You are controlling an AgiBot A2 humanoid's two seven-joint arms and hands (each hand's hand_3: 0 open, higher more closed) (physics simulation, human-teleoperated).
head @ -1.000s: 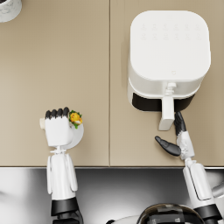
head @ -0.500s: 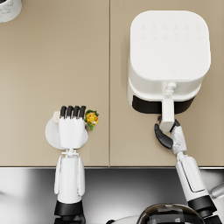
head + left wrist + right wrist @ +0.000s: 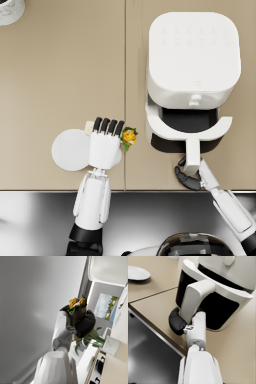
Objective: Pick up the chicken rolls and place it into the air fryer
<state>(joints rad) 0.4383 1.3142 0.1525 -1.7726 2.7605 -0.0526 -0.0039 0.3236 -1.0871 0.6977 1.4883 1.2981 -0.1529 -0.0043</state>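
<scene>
The chicken roll point(image 3: 129, 136), a brown wrap with yellow filling and green leaves, is held on its side in my left hand point(image 3: 105, 146) just right of the white plate point(image 3: 70, 150). The left wrist view shows that hand point(image 3: 81, 324) wrapped around the roll point(image 3: 77, 307). The white air fryer point(image 3: 192, 55) stands at the right, its drawer point(image 3: 187, 122) pulled out and showing a dark basket. My right hand point(image 3: 188, 176) grips the end of the drawer handle point(image 3: 192, 155). In the right wrist view the dark fingers point(image 3: 177, 323) curl around the handle point(image 3: 195, 298).
A marbled plant pot stands at the far left corner of the tan counter point(image 3: 65, 75). The counter's front edge runs just below both hands, with a dark steel surface point(image 3: 40, 220) beyond it. The plate point(image 3: 136, 272) lies bare.
My left hand has carried the roll to the right, off the plate and toward the fryer. My right hand has closed on the handle and drawn the drawer out toward me.
</scene>
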